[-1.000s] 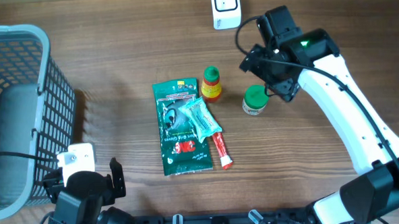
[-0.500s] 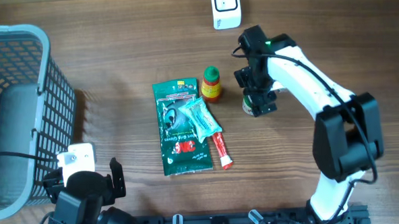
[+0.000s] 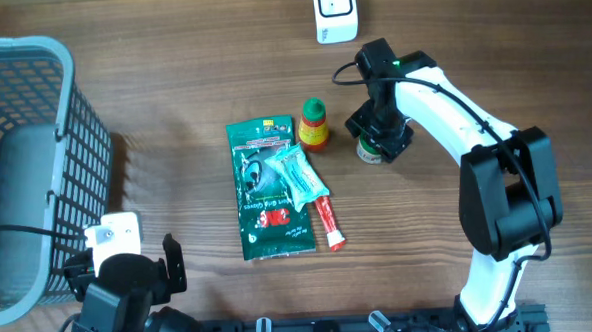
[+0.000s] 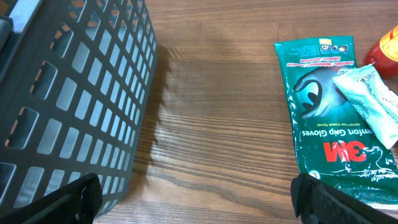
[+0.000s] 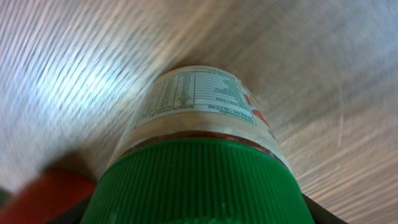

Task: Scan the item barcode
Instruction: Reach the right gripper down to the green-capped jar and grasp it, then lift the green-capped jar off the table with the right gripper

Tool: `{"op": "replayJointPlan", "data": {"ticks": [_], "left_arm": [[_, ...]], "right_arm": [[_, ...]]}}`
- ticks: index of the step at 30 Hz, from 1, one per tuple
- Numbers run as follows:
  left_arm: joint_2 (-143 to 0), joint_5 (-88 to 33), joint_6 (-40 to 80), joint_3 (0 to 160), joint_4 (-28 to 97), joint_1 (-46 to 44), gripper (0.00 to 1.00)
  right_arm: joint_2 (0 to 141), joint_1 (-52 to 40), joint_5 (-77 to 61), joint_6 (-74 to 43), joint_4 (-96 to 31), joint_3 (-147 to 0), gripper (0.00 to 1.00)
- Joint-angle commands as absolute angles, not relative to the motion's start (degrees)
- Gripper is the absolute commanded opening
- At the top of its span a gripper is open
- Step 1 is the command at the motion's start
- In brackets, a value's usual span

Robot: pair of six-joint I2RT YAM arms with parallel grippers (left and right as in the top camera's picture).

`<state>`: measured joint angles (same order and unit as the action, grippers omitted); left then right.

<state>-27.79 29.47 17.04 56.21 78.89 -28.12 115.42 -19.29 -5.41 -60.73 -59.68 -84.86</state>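
Note:
The item is a small jar with a green ribbed cap and a white printed label. In the overhead view the jar sits right of the table's middle, mostly under my right gripper. In the right wrist view the cap sits between the jaws of the right gripper, and a dark finger shows on each side. No barcode shows on the label. A white scanner stands at the far edge. My left gripper hangs open over bare wood at the near left.
A grey mesh basket stands at the left. Left of the jar are a red and yellow bottle, a green glove packet, a pale sachet on it, and a red tube.
The right gripper came down from the right onto the jar and its jaws began to close round the cap. The jar shifted slightly left. The left arm has not moved.

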Motion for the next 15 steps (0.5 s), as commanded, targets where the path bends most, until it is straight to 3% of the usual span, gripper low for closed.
{"op": "replayJointPlan", "data": {"ticks": [1,3,6,15], "left_arm": [[-27.53,29.47,17.1,56.31,78.74,-28.12,1.0],[-27.53,29.47,17.1,56.31,78.74,-28.12,1.0],[-27.53,29.47,17.08,56.31,78.74,-28.12,1.0],[-27.53,29.47,17.1,56.31,78.74,-28.12,1.0]], "right_arm": [[116.25,-19.14,-4.12,-29.12,-58.63,-84.79,0.76],[115.9,-19.09,-3.44,-22.28,-59.33,-85.12,0.87],[114.08,-19.09,-3.46,-21.23,-60.93,-87.26,1.0],[111.28,-18.7,-3.92,-27.77,-63.59,-91.39,1.0]]}}
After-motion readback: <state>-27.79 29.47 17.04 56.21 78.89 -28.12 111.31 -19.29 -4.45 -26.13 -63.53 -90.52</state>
